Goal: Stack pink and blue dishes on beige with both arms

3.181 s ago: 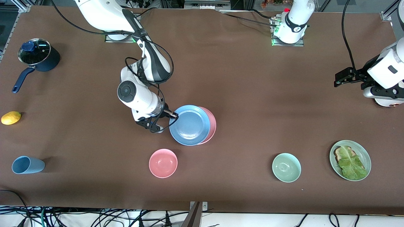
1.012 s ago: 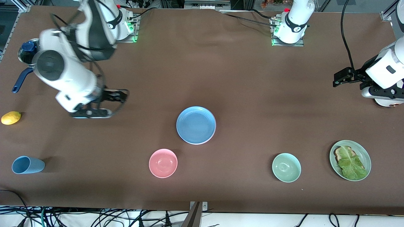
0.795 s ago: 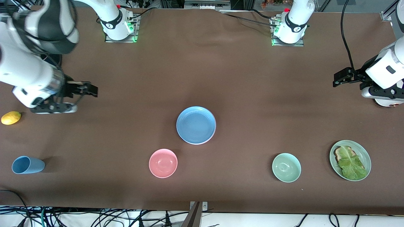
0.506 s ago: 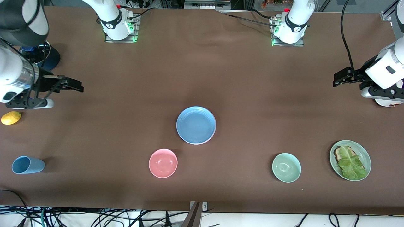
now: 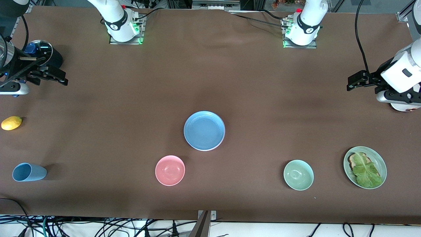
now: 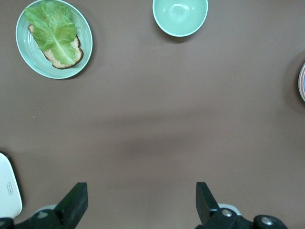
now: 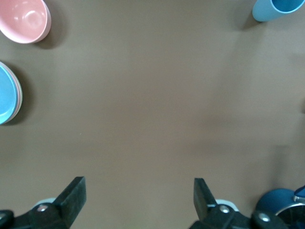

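Observation:
The blue plate [image 5: 204,130] lies mid-table on top of a stack and covers the plates beneath, of which only a thin pale rim shows at its nearer edge. The pink and beige plates are otherwise hidden. The right wrist view catches the blue plate [image 7: 6,93] at its border. My right gripper [image 5: 58,79] hangs open and empty over the table beside the pot, at the right arm's end. My left gripper [image 5: 353,82] waits open and empty over the left arm's end. Both wrist views show bare table between the fingers of the left gripper [image 6: 140,202] and the right gripper [image 7: 138,200].
A pink bowl [image 5: 170,170] sits nearer the camera than the stack. A green bowl [image 5: 298,174] and a green plate with toast and lettuce [image 5: 365,167] lie toward the left arm's end. A blue cup [image 5: 28,172], lemon [image 5: 11,122] and dark pot [image 5: 41,57] stand at the right arm's end.
The right gripper let go of the blue plate, which now sits squarely over the pink one. It then swung away to the right arm's end. The left arm stayed still.

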### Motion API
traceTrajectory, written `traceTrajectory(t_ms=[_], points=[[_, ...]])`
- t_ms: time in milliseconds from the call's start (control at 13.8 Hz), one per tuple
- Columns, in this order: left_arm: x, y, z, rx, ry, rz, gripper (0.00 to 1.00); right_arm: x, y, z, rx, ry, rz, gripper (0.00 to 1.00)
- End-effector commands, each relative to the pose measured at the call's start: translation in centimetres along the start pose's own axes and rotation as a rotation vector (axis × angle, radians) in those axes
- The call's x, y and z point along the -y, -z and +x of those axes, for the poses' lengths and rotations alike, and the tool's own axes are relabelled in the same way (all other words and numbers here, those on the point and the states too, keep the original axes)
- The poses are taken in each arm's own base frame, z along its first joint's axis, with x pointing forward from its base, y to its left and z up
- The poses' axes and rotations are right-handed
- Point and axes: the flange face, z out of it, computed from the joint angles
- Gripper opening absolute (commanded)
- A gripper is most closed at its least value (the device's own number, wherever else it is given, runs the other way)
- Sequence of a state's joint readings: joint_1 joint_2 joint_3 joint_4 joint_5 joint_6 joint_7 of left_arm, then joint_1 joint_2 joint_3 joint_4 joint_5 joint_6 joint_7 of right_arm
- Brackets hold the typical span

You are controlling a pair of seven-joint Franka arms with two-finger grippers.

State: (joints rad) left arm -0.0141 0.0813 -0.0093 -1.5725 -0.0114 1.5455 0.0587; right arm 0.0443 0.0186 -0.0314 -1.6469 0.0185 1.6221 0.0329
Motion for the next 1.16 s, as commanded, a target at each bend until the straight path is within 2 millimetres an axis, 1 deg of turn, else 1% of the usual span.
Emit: traceTrajectory(t_ms=[0,506,651,795,1084], points=[[-0.04,0.29,-0.08,0.002,-0.012,0.019,1.00,-0.78,-0.33,-0.56,-0.032,-0.030,-0.009,1.00],[-0.04,0.29,-0.08,0.002,-0.012,0.019,1.00,-0.85,0.01,-0.57,-0.030,-0.039,0.010,1.00],[-0.04,0.29,-0.08,0.002,-0.014,0.019,1.00,-0.95,0.01,-0.57,-0.029,-0.106,0.009,1.00],[-0.04,0.29,-0.08,0.002,-0.014,0.019,1.00,-0.54,0.00,-0.58,-0.029,-0.099,0.008,1.00],[-0.06,0.29,-0.08,0.002,-0.014,0.018,1.00,-0.64,-0.01,-0.59,-0.028,-0.096,0.006,1.00]])
